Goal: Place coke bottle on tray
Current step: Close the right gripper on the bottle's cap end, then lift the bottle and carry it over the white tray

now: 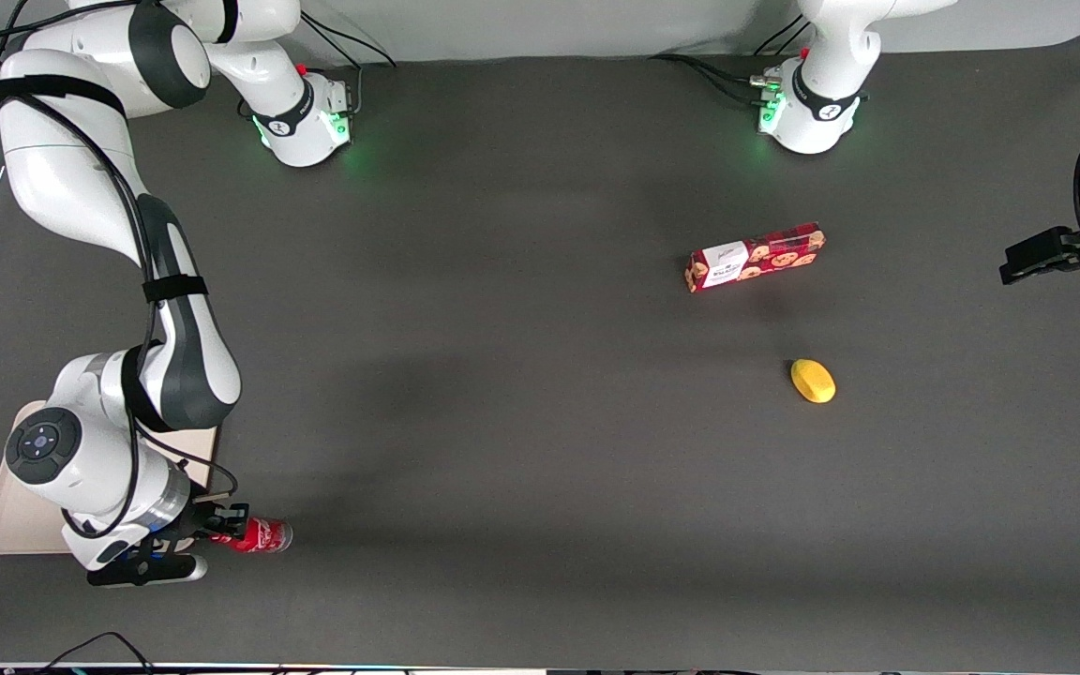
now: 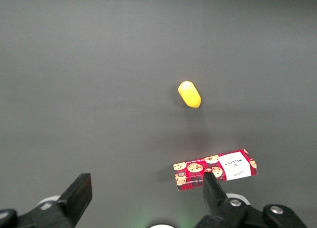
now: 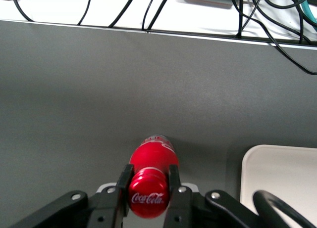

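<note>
The coke bottle (image 1: 257, 535) is a small red bottle standing upright near the table's front edge, at the working arm's end. My gripper (image 1: 219, 525) is shut on the bottle's cap end. In the right wrist view the red cap (image 3: 148, 193) with its white script sits between the two black fingers (image 3: 123, 181), and the bottle body (image 3: 154, 153) points away from the camera. The cream-beige tray (image 1: 10, 525) lies right beside the bottle, mostly hidden under my arm; one corner of it shows in the right wrist view (image 3: 277, 178).
A red cookie box with a white label (image 1: 755, 256) and a yellow lemon-like object (image 1: 813, 381) lie toward the parked arm's end of the table. Both show in the left wrist view, the box (image 2: 215, 169) and the yellow object (image 2: 189, 94). Cables run along the table's front edge (image 3: 198, 35).
</note>
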